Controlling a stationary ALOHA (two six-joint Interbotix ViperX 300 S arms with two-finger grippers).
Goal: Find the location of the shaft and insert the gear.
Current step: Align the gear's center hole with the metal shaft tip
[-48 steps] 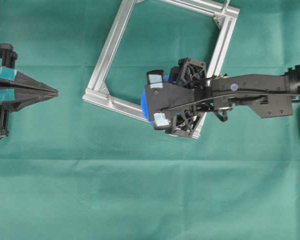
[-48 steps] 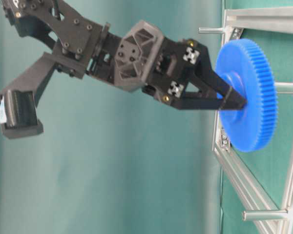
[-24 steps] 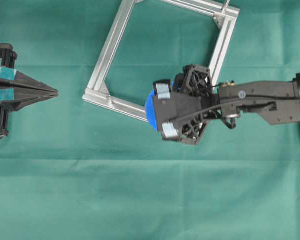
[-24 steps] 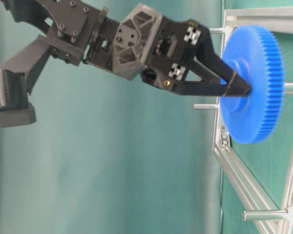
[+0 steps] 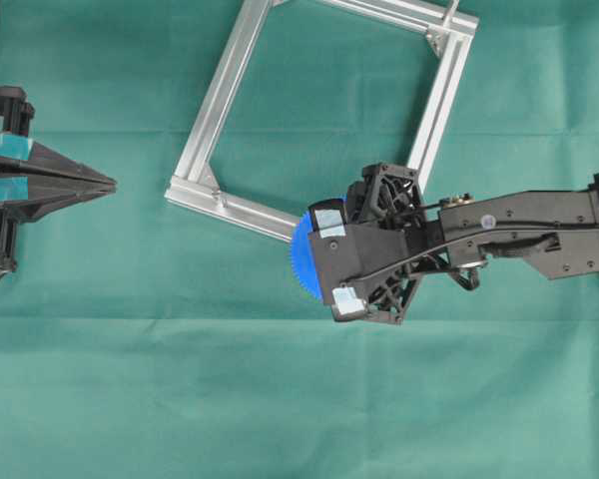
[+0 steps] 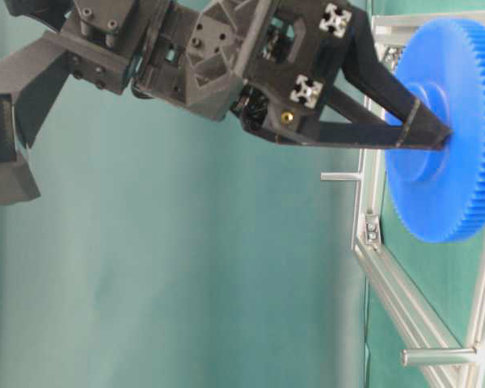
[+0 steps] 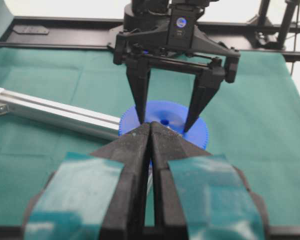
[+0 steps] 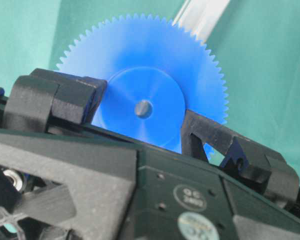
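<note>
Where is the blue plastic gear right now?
Overhead, the blue toothed plastic gear sits right of centre, gripped by the right pincer, just below the square aluminium frame's lower corner.

left gripper (image 5: 110,184): parked at the left edge, jaws pressed together
right gripper (image 7: 165,120): pointing down, fingers clamped on the gear (image 8: 145,85) hub

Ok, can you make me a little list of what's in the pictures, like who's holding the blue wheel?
gear: blue, toothed, held by its raised hub
right end effector: gripping the gear's hub, one finger on each side
left end effector: shut, holding nothing, at the left edge
frame: silver bars, lying on the green cloth
shaft: can't be seen
</note>
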